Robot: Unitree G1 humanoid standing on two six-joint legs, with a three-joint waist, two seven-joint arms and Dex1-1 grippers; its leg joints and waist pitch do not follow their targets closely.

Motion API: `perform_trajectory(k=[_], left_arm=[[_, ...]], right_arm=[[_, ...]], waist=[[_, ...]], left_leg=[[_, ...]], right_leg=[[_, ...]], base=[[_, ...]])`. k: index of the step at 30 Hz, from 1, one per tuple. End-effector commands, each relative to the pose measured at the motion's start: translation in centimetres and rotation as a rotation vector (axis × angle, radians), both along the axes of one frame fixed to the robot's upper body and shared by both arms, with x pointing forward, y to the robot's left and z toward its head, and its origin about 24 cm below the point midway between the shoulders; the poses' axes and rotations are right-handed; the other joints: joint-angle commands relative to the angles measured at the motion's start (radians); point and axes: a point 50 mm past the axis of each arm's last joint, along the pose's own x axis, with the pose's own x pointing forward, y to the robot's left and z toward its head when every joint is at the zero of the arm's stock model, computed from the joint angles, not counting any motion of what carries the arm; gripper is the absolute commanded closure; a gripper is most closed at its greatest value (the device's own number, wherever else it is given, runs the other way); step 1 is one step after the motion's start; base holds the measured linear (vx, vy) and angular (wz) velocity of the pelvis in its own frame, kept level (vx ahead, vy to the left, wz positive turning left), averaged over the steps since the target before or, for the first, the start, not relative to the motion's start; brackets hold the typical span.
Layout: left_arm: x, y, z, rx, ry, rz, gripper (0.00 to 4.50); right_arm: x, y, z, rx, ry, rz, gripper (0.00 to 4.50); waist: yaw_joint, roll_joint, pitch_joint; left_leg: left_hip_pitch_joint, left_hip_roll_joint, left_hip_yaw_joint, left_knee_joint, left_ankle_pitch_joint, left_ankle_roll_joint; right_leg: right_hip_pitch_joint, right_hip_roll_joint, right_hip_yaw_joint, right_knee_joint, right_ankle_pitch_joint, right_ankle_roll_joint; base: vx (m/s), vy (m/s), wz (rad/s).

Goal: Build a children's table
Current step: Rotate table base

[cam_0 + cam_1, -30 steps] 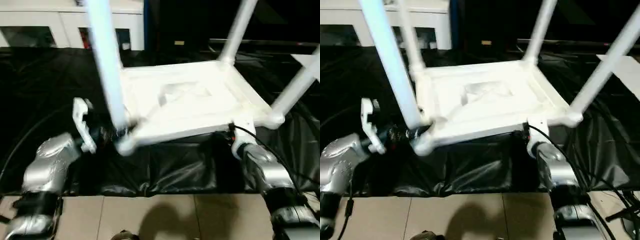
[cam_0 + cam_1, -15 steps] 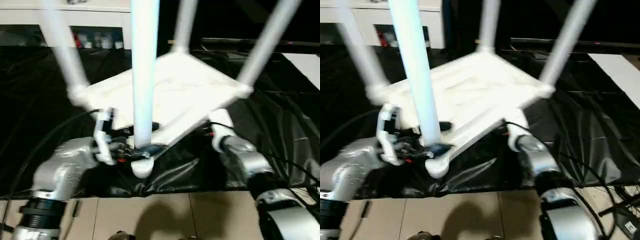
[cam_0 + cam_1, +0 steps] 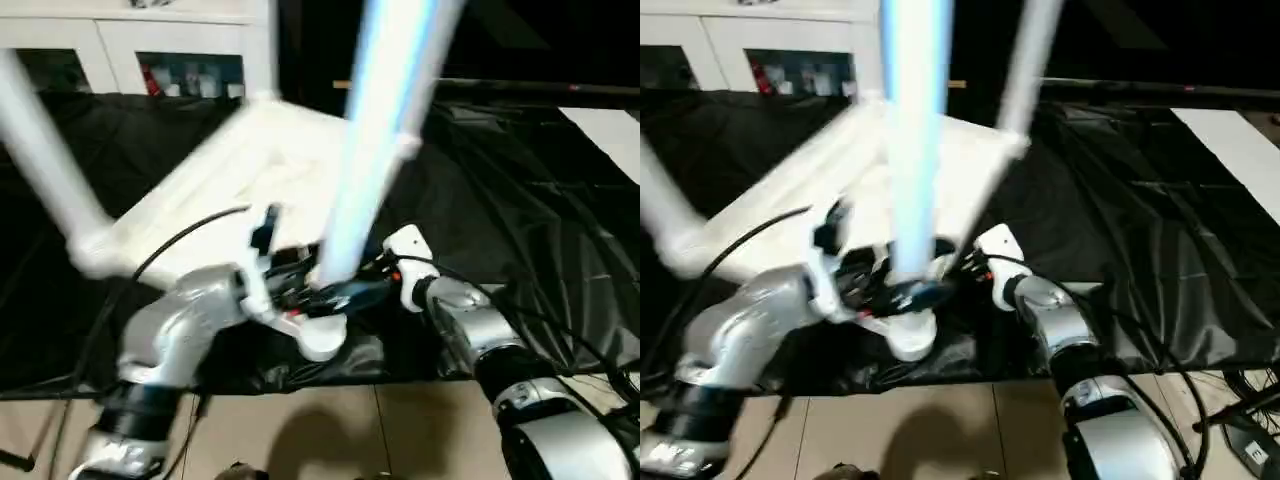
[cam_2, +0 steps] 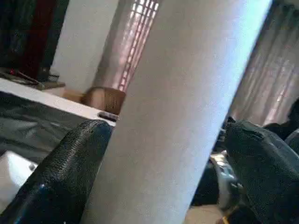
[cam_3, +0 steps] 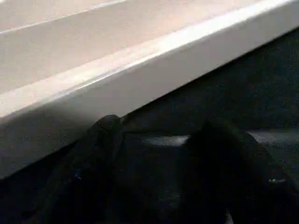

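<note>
am turning upside-down children's table (image 3: 235,175) over black sheet (image 3: 520,210). left gripper (image 4: 163,154) clamped around near leg (image 3: 375,140) above corner socket. right gripper (image 5: 154,154) standing apart under tabletop edge. next: steady flip, am judging.

The white plastic children's table (image 3: 240,170) is upside down and tilted over the black sheet, its tapered round legs sticking upward; the nearest leg (image 3: 375,140) rises from the closest corner socket.
</note>
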Motion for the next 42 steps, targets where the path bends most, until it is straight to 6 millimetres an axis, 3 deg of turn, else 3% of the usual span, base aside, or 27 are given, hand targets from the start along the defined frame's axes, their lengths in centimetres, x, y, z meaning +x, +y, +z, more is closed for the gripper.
perform_trajectory(k=[1,5,8,10,13,15,18,19,21,22,24,25,28,33,35,37,41,42], left_arm=[[0.6,-2.5,0.7,0.023,-0.074,0.018,0.04],[2.2,-2.9,0.2,0.099,-0.103,0.154,0.04],[3.9,-2.3,-0.5,0.205,-0.131,0.292,0.04],[4.2,-1.9,-0.9,0.238,-0.144,0.329,0.04],[5.1,-1.3,-1.4,0.306,-0.192,0.428,0.04],[5.5,-0.8,-1.8,0.348,-0.21,0.466,0.04],[5.4,-0.7,-2.2,0.35,-0.211,0.425,0.04],[5.0,-0.6,-2.3,0.343,-0.211,0.389,0.04],[4.3,-0.3,-2.7,0.349,-0.205,0.303,0.04],[4.2,-0.2,-2.9,0.356,-0.204,0.285,0.04],[3.8,0.2,-3.5,0.409,-0.213,0.22,0.04],[3.6,0.5,-3.9,0.44,-0.218,0.188,0.04],[3.7,2.2,-5.0,0.6,-0.266,0.121,0.04],[4.3,3.7,-5.5,0.711,-0.294,0.105,0.04],[4.7,4.3,-5.5,0.758,-0.317,0.1,0.31],[5.3,4.6,-5.2,0.779,-0.353,0.127,0.38],[6.2,5.2,-4.8,0.782,-0.35,0.128,0.78],[6.3,5.4,-4.8,0.783,-0.34,0.112,0.86]], right_arm=[[-0.5,3.0,0.1,0.035,-0.003,0.132,1.34],[0.0,2.8,0.2,0.0,-0.029,0.074,1.34],[0.8,1.4,0.6,0.0,-0.056,-0.028,1.34],[1.0,0.4,0.7,0.002,-0.058,-0.053,1.34],[1.2,-1.6,1.0,-0.003,-0.069,-0.098,1.34],[1.3,-3.6,1.3,-0.003,-0.081,-0.138,1.34],[1.3,-4.8,1.5,-0.002,-0.094,-0.149,1.34],[1.2,-5.3,1.7,0.002,-0.1,-0.143,1.34],[0.8,-6.3,2.0,0.009,-0.109,-0.106,1.34],[0.7,-6.4,2.1,0.009,-0.111,-0.094,1.34],[0.1,-6.9,2.2,-0.007,-0.114,-0.042,1.34],[-0.1,-7.1,2.2,-0.017,-0.114,-0.016,1.34],[-1.9,-8.0,2.6,-0.064,-0.107,0.156,1.34],[-3.2,-8.9,3.4,-0.095,-0.093,0.254,1.34],[-3.8,-9.2,3.8,-0.107,-0.095,0.288,1.34],[-4.2,-9.4,4.2,-0.099,-0.085,0.306,1.34],[-5.8,-9.3,5.0,-0.095,-0.06,0.4,1.34],[-6.3,-9.3,5.2,-0.096,-0.049,0.427,1.34]], waist=[[0.01,0.01,-0.072],[0.006,0.006,-0.07],[0.004,0.007,-0.069],[0.007,0.006,-0.07],[0.016,0.007,-0.076],[0.022,0.015,-0.074],[0.027,0.01,-0.074],[0.029,0.021,-0.074],[0.033,0.012,-0.075],[0.036,0.017,-0.076],[0.039,0.017,-0.078],[0.045,0.025,-0.075],[0.052,0.026,-0.073],[0.065,0.029,-0.07],[0.071,0.031,-0.071],[0.069,0.032,-0.074],[0.077,0.03,-0.075],[0.08,0.035,-0.075]], left_leg=[[0.026,0.112,-0.061,-0.072,-0.162,-0.006],[0.027,0.111,-0.063,-0.074,-0.199,-0.017],[0.029,0.112,-0.069,-0.076,-0.244,-0.039],[0.028,0.114,-0.069,-0.076,-0.235,-0.04],[0.031,0.113,-0.063,-0.072,-0.185,-0.012],[0.03,0.112,-0.063,-0.072,-0.189,-0.005],[0.03,0.11,-0.062,-0.07,-0.201,-0.006],[0.03,0.11,-0.063,-0.069,-0.2,-0.006],[0.026,0.112,-0.062,-0.07,-0.19,0.004],[0.025,0.114,-0.061,-0.07,-0.178,0.013],[0.025,0.114,-0.059,-0.067,-0.17,0.022],[0.026,0.115,-0.059,-0.069,-0.185,0.027],[0.027,0.114,-0.061,-0.07,-0.201,0.027],[0.033,0.117,-0.064,-0.074,-0.242,0.01],[0.035,0.119,-0.067,-0.077,-0.253,0.005],[0.032,0.119,-0.068,-0.076,-0.248,0.0],[0.027,0.119,-0.068,-0.074,-0.224,0.022],[0.03,0.118,-0.066,-0.072,-0.223,0.028]], right_leg=[[0.049,-0.113,0.079,-0.061,-0.083,-0.27],[0.047,-0.116,0.08,-0.069,-0.128,-0.266],[0.046,-0.118,0.08,-0.075,-0.209,-0.237],[0.047,-0.12,0.08,-0.074,-0.192,-0.232],[0.045,-0.115,0.078,-0.064,-0.086,-0.254],[0.044,-0.117,0.078,-0.065,-0.079,-0.258],[0.047,-0.119,0.077,-0.068,-0.107,-0.257],[0.046,-0.119,0.076,-0.067,-0.112,-0.259],[0.05,-0.116,0.075,-0.065,-0.095,-0.259],[0.05,-0.114,0.072,-0.062,-0.074,-0.264],[0.048,-0.114,0.071,-0.058,-0.056,-0.276],[0.045,-0.113,0.07,-0.065,-0.076,-0.267],[0.044,-0.113,0.072,-0.069,-0.119,-0.245],[0.04,-0.115,0.074,-0.082,-0.215,-0.216],[0.039,-0.116,0.074,-0.081,-0.211,-0.206],[0.04,-0.121,0.073,-0.076,-0.182,-0.225],[0.044,-0.123,0.072,-0.074,-0.15,-0.231],[0.042,-0.12,0.072,-0.078,-0.145,-0.225]], base=[[0.0,0.0,0.0],[0.0,0.0,0.0],[0.0,0.0,0.0],[0.0,0.0,0.0],[0.0,0.0,0.0],[0.0,0.0,0.0],[0.0,0.0,0.0],[0.0,0.0,0.0],[0.0,0.0,0.0],[0.0,0.0,0.0],[0.0,0.0,0.0],[0.0,0.0,0.0],[0.0,0.0,0.0],[0.0,0.0,0.0],[0.0,0.0,0.0],[0.0,0.0,0.0],[0.0,0.0,0.0],[0.0,0.0,0.0]])
